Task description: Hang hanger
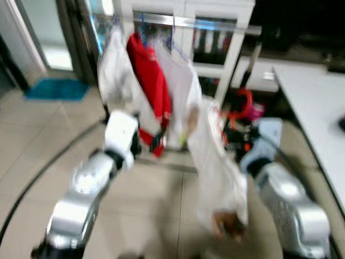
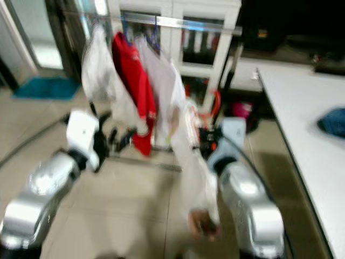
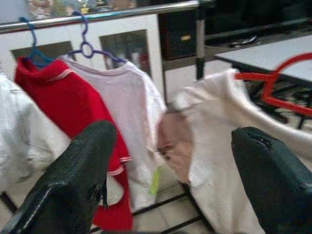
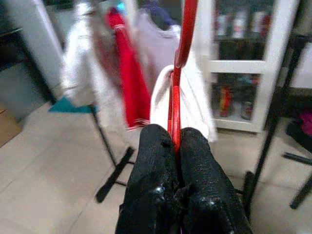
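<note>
Our right gripper point(image 4: 176, 141) pinches the red hanger point(image 4: 181, 68) with its white garment point(image 1: 215, 162); left gripper point(image 3: 170, 170) fingers spread wide; the rail point(image 3: 97, 15) remains unreached.

Domestic interior, apparently a living or utility area of a home. Evidence: tiled floor point(image 1: 48, 140); a free-standing clothes rail point(image 1: 215, 22) carrying a red shirt point(image 1: 151, 81) and pale garments point(image 3: 131, 112) on hangers; a white glass-fronted cabinet point(image 1: 215, 48) behind it; a blue mat point(image 1: 56, 89) by a doorway; a white table point(image 2: 302, 118).
</note>
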You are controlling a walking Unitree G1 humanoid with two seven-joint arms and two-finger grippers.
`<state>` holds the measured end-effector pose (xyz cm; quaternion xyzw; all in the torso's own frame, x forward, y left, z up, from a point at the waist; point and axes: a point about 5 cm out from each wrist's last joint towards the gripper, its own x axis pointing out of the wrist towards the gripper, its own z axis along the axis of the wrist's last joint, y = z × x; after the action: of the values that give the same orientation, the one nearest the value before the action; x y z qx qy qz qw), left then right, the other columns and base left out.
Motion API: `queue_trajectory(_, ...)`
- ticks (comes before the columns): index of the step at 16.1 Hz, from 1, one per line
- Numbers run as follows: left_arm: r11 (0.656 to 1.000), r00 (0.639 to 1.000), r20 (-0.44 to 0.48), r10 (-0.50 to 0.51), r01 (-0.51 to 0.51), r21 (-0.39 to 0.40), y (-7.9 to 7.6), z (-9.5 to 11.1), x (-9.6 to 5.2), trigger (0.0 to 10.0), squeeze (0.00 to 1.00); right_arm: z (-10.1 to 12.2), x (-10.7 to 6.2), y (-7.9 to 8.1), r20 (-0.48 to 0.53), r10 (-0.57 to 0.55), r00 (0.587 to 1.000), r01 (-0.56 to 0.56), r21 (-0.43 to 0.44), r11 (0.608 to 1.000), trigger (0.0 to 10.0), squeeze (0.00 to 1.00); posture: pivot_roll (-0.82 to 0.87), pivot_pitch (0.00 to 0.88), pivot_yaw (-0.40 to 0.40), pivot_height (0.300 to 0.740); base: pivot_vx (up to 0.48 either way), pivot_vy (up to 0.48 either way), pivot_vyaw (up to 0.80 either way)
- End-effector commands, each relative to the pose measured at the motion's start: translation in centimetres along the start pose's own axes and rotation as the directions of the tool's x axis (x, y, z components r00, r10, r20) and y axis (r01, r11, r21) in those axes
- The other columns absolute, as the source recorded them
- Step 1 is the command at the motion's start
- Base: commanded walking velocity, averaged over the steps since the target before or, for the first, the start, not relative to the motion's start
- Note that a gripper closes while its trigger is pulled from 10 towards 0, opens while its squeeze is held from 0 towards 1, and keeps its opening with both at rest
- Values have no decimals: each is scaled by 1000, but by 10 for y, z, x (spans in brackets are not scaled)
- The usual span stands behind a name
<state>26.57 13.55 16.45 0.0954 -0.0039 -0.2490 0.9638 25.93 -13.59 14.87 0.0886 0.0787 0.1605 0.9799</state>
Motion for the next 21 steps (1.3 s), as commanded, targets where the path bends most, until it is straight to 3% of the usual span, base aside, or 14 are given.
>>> queue_trajectory(1,1000,1000,-5,-17,17,-2,1,-1,4,10000,0,14,2,10,51,102,994,-101,-22,995,0,0,-44,24,-55,740,0,0,0)
queue_trajectory(3,999,999,5,-37,37,-9,3,1,9,10000,0,20,2,18,66,193,979,-190,-45,981,0,0,-45,22,-56,740,0,0,0)
queue_trajectory(4,998,998,34,-51,51,-20,4,5,13,10000,1000,23,3,23,74,235,969,-232,-55,971,0,0,-44,13,-53,740,0,0,0)
queue_trajectory(9,995,993,90,-72,77,-55,8,15,31,10000,1000,30,1,42,101,378,920,-371,-80,925,0,0,-46,4,-43,740,0,0,0)
queue_trajectory(13,992,991,67,-114,117,-51,-1,13,40,10000,1000,37,1,45,172,373,912,-372,-42,927,0,0,-50,0,-32,740,0,0,0)
queue_trajectory(14,992,992,59,-109,112,-55,-1,12,42,7765,557,38,1,46,174,376,910,-373,-52,926,0,0,-52,0,-29,740,0,0,0)
queue_trajectory(15,993,994,43,-99,102,-60,-1,10,43,4353,0,38,1,47,172,387,906,-384,-53,922,0,0,-52,0,-29,740,0,0,0)
queue_trajectory(16,996,997,22,-69,70,-62,3,7,45,2627,0,38,1,48,174,400,900,-397,-51,916,0,0,-52,0,-29,740,0,0,0)
queue_trajectory(17,996,998,19,-63,64,-61,3,6,45,0,0,38,1,48,175,403,898,-401,-50,915,0,0,-50,0,-29,740,0,0,0)
queue_trajectory(21,996,998,24,-58,60,-62,6,6,44,0,0,39,-1,49,194,421,886,-419,-51,906,0,0,-49,0,-33,740,0,0,0)
